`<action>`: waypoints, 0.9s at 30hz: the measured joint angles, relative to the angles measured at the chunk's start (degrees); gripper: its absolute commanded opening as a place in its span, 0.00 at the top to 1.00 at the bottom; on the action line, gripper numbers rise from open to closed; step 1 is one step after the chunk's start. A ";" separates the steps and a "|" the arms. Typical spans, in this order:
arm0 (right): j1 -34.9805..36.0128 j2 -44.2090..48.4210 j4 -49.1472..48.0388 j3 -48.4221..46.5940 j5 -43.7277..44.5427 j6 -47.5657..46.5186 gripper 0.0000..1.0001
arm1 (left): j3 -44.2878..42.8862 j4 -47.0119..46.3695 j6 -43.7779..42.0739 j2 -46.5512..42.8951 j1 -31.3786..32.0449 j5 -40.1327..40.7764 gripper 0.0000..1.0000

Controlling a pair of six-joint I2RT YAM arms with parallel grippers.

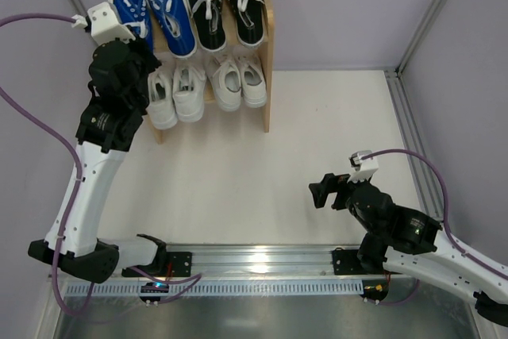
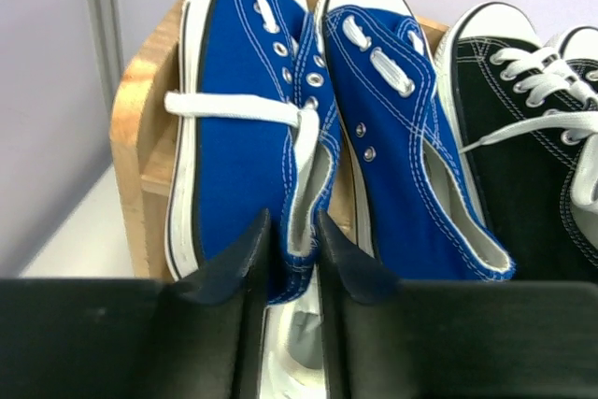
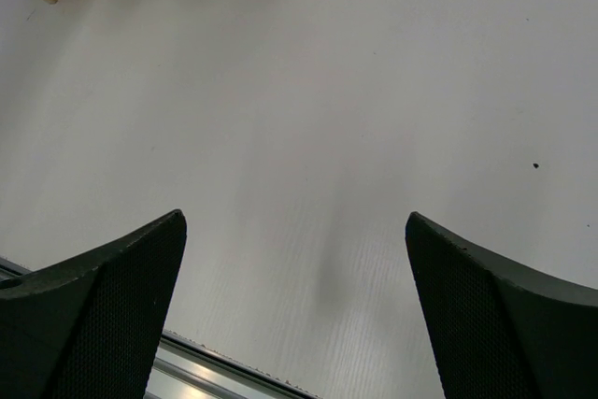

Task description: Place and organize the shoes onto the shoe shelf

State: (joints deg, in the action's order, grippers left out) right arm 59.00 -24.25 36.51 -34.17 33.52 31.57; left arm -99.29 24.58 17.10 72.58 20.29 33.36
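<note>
**Top view.** The table [image 1: 333,132], a matte white sheet, fills the middle of the frame. At upper left stands the shoe shelf [image 1: 267,77], two tiers of light, smooth wood with flat, solid side panels.

The top tier carries a blue canvas pair [image 1: 171,13] at left and a black canvas pair [image 1: 205,9] at right. All four have white rubber toe caps and flat white laces, with toes toward the top of the frame. The lower tier carries two all-white pairs [image 1: 225,83], rounded and smooth-skinned, set side by side.

**Left wrist view.** My left end effector [image 2: 291,231] sits at lower centre. Its two dark, wedge-shaped fingers [image 2: 245,254] straddle the heel rim of the leftmost blue shoe [image 2: 234,137], with only a narrow gap between them. I cannot tell whether the pads press on the canvas or stand just clear of it.

**Right wrist view.** My right end effector [image 3: 294,221] is released. Its finely textured black fingers are spread wide above the table, and in the top view it lies at lower right, well apart from the shelf.
</note>
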 measured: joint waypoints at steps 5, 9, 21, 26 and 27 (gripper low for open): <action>0.00 -0.26 -0.04 0.07 -0.04 0.00 0.00 | -0.17 -0.66 -0.76 -0.07 0.04 2.12 0.23; 0.00 -1.44 -0.26 0.07 -0.09 -0.04 0.00 | -2.05 0.15 -2.32 -0.02 0.04 3.58 0.07; 0.00 -3.39 -2.43 0.07 -0.92 -0.79 0.00 | -6.10 5.40 -1.40 -6.10 0.04 6.01 0.00; 0.00 -3.39 -5.46 0.07 -2.78 -2.67 0.02 | -2.67 12.63 3.50 -13.81 0.04 -1.29 0.00; 0.00 -3.39 -5.99 0.07 -2.99 -2.99 0.02 | -1.01 13.62 4.11 -16.04 0.04 -3.02 0.00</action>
State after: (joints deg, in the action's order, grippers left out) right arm 59.00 -27.64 30.52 -34.11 30.52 28.58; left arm -100.29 38.20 21.21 56.53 20.34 30.35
